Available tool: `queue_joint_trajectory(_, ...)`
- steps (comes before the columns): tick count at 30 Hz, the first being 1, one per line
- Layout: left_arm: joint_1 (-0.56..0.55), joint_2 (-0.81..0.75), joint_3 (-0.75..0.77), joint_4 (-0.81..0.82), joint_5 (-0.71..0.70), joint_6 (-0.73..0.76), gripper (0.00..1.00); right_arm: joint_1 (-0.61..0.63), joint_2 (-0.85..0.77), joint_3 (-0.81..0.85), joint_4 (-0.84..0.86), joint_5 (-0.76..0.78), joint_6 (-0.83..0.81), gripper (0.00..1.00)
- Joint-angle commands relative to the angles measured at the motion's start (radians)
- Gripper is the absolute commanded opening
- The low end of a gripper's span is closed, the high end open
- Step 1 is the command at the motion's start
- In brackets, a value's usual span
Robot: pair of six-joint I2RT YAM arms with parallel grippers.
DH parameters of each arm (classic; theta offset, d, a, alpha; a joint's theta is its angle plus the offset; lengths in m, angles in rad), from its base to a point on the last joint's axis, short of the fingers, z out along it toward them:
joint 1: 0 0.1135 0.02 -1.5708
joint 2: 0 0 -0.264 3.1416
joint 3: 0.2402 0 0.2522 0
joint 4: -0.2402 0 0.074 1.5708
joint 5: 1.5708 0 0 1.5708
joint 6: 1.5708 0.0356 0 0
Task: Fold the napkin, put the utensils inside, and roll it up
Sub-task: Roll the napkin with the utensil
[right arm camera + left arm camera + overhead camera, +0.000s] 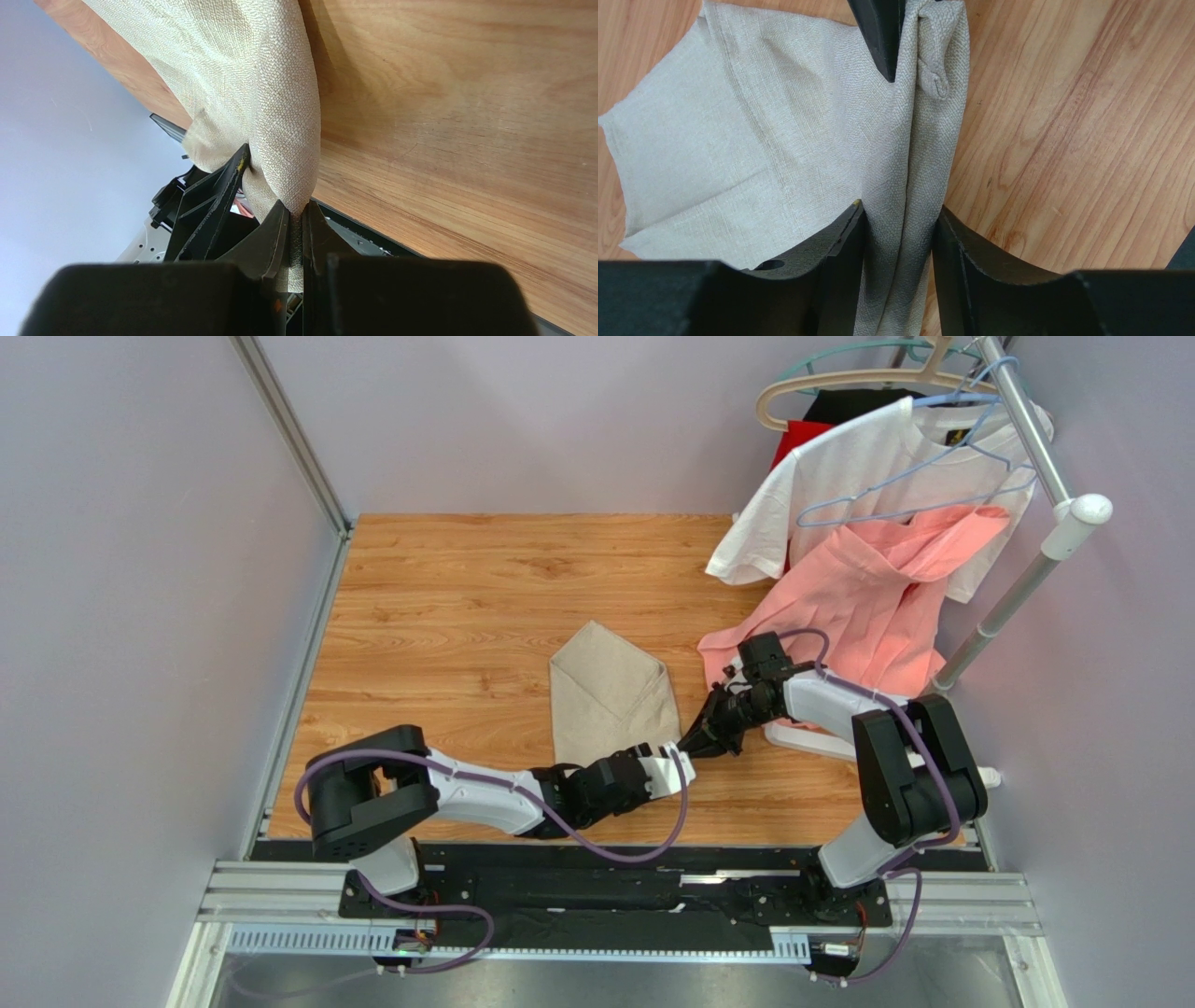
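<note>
The napkin (610, 693) lies mid-way across the bench (449, 602). The right claw (297, 210) pinches its five-o'clock corner, probably for folding. The left claw (899, 213) straddles the gathered ridge; whether it is clamped is unclear.

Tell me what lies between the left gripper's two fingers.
A bunched strip of the napkin runs between the left gripper fingers; the left wrist view shows it.

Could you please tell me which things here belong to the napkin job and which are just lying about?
Job: napkin, left gripper, right gripper pinching it. No utensils in view.
Lying about: white T-shirt, pink garment, clothes rack.
</note>
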Motion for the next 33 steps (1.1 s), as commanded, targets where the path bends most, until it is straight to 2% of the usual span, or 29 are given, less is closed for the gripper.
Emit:
queue_joint_trajectory(1,-0.006,-0.019,0.028,-0.025,0.004,-0.016,0.43,-0.004,-0.034,-0.011,0.025,-0.047,0.025,0.0)
queue_joint_trajectory(2,-0.006,-0.019,0.029,-0.031,0.004,-0.019,0.39,-0.004,-0.034,-0.012,0.025,-0.045,0.025,0.0)
queue_joint_trajectory(6,-0.006,-0.01,0.039,-0.052,0.032,-0.025,0.34,-0.006,-0.037,-0.012,0.024,-0.041,0.024,0.0)
queue_joint_trajectory(10,-0.006,0.004,0.048,-0.061,0.055,-0.025,0.21,-0.004,-0.034,-0.012,0.027,-0.041,0.028,0.0)
queue_joint_trajectory(11,-0.006,0.006,0.048,-0.061,0.067,-0.023,0.13,-0.004,-0.034,-0.014,0.027,-0.042,0.03,0.0)
queue_joint_trajectory(14,-0.005,0.009,0.049,-0.071,0.09,-0.022,0.0,-0.009,-0.04,-0.012,0.039,-0.044,0.033,0.02)
queue_joint_trajectory(17,0.003,0.015,0.062,-0.098,0.154,-0.039,0.0,-0.025,-0.05,-0.017,0.051,-0.053,0.033,0.2)
queue_joint_trajectory(18,0.012,0.012,0.065,-0.115,0.181,-0.048,0.0,-0.032,-0.058,-0.02,0.064,-0.056,0.034,0.36)
queue_joint_trajectory(21,0.08,0.0,0.071,-0.153,0.323,-0.103,0.0,-0.07,-0.102,-0.044,0.09,-0.058,0.037,0.63)
queue_joint_trajectory(24,0.15,0.003,0.089,-0.201,0.458,-0.137,0.0,-0.137,-0.167,-0.089,0.124,-0.061,0.037,0.7)
queue_joint_trajectory(28,0.225,0.035,0.144,-0.294,0.653,-0.16,0.0,-0.214,-0.277,-0.147,0.174,-0.039,0.033,0.71)
queue_joint_trajectory(33,0.299,0.15,0.273,-0.471,0.831,-0.155,0.0,-0.223,-0.486,-0.228,0.289,0.077,-0.01,0.7)
